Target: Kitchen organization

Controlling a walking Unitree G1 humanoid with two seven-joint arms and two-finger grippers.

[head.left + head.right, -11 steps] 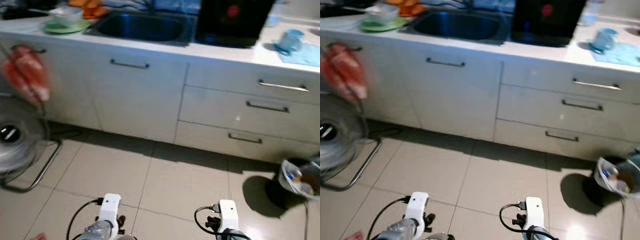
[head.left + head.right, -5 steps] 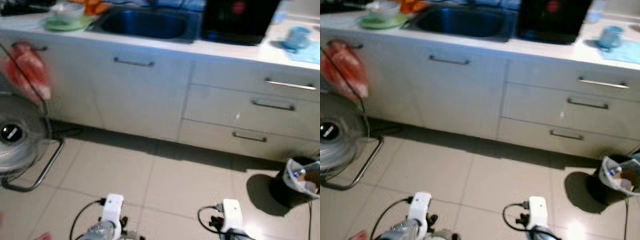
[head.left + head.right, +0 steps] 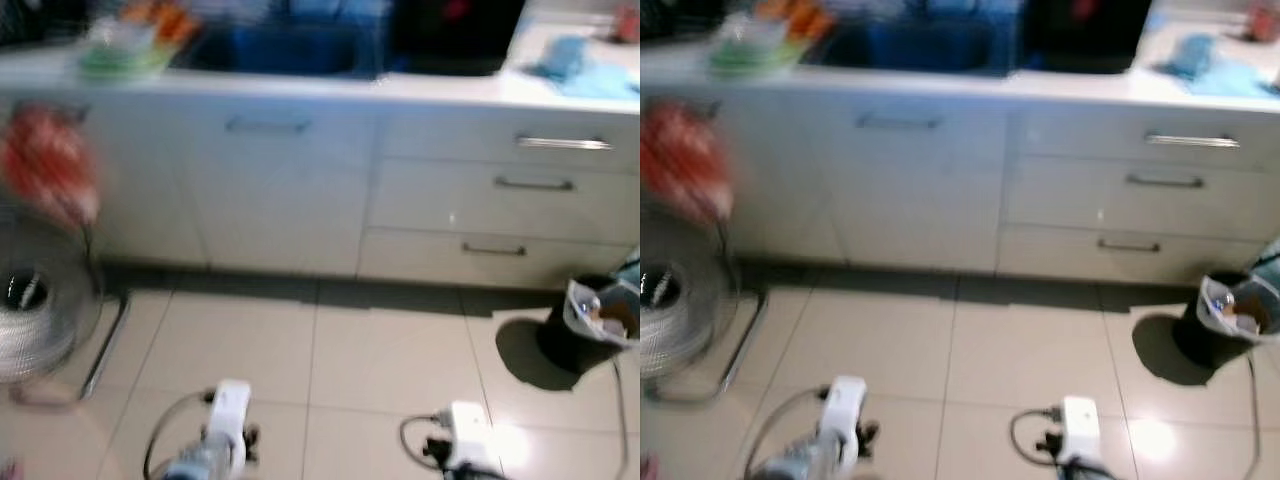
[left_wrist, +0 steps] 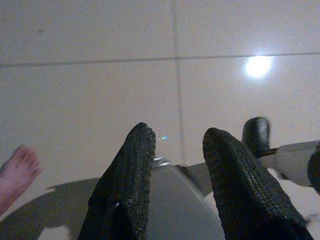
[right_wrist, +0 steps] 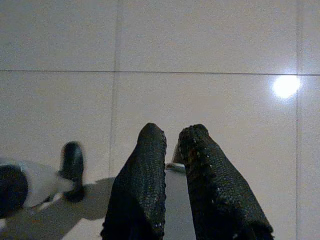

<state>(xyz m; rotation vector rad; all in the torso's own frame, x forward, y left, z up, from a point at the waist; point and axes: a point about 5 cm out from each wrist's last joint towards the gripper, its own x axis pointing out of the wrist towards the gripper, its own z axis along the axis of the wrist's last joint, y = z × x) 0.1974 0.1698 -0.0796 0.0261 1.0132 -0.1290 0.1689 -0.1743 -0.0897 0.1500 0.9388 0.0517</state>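
- Left eye view, blurred: white cabinet front (image 3: 290, 180) under the table (image 3: 450, 92), with the dark sink (image 3: 280, 48) set into the table top. Left of the sink, a green plate (image 3: 115, 62) with a bowl on it and something orange just behind. Right of the sink, a black appliance (image 3: 455, 35); further right, a light blue cloth (image 3: 585, 80) with a blue cup (image 3: 563, 55) on it. Three drawers with bar handles (image 3: 535, 184) below that end of the table. Well left of the sink, a red bag (image 3: 50, 165) hanging on the cabinet front, and a floor fan (image 3: 40, 310) below it on the tiled floor (image 3: 390, 350). Down to the right of the sink, a black bin (image 3: 590, 325) lined with a pale bag.
- Right eye view: same scene; white wrist modules of both arms low over the floor, cables attached.
- Left wrist view: left end effector (image 4: 177, 142) released, a clear gap between its black fingers (image 4: 135, 165), hanging over the floor; a person's bare toes (image 4: 17, 167) near it; a bright lamp reflection on the tiles.
- Right wrist view: right end effector (image 5: 172, 140) over the floor, grasping nothing, fingers (image 5: 147, 160) nearly together with a narrow gap.
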